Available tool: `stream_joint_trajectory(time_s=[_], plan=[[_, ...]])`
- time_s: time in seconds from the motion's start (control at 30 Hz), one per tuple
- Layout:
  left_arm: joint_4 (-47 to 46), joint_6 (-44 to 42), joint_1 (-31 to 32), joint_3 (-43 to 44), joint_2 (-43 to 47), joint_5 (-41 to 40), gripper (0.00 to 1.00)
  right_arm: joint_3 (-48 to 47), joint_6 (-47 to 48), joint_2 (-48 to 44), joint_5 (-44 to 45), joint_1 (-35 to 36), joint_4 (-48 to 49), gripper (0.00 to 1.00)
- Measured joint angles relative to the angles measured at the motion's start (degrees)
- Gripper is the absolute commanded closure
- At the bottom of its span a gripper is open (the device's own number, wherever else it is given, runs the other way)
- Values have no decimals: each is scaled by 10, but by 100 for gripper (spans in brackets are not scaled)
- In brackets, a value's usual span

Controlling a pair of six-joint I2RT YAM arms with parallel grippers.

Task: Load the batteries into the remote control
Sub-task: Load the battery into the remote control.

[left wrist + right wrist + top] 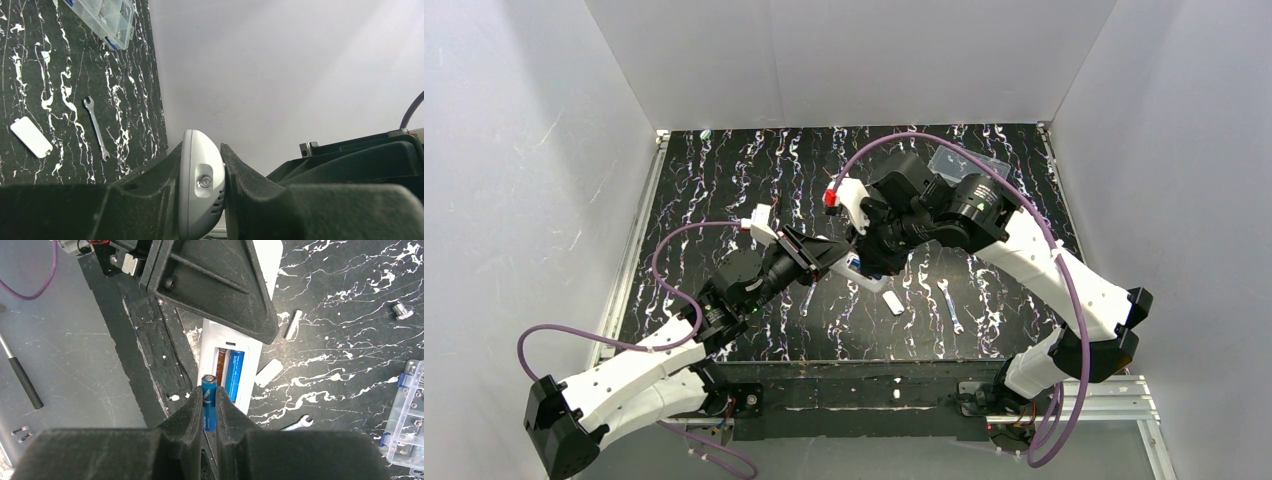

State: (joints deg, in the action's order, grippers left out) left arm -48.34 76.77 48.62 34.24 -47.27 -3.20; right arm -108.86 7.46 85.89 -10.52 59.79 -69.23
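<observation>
Over the middle of the dark marbled table [724,180], the right gripper [210,402] is pinched narrowly on one blue battery [209,385]. The battery's upper end sits right at the open compartment of the remote control [210,335], where a second battery [234,375] already lies. The left gripper [200,160] is clamped tight on the remote's edge.

The remote control [209,335] is a slim white handset, back side up with its battery bay open, clamped at one end by the left gripper [202,185]. One blue battery [234,376] lies seated in the bay; the slot beside it is bare and brownish. The second battery [209,390], also blue, stands pinched in the right gripper [209,407], its top end at the bay's near edge
</observation>
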Motion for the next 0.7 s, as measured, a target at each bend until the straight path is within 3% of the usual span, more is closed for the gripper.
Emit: stream_joint_trajectory(time_s=[0.7], plan=[[-16, 6, 4, 0, -12, 0, 100, 15, -30, 9, 52, 1, 8, 86]])
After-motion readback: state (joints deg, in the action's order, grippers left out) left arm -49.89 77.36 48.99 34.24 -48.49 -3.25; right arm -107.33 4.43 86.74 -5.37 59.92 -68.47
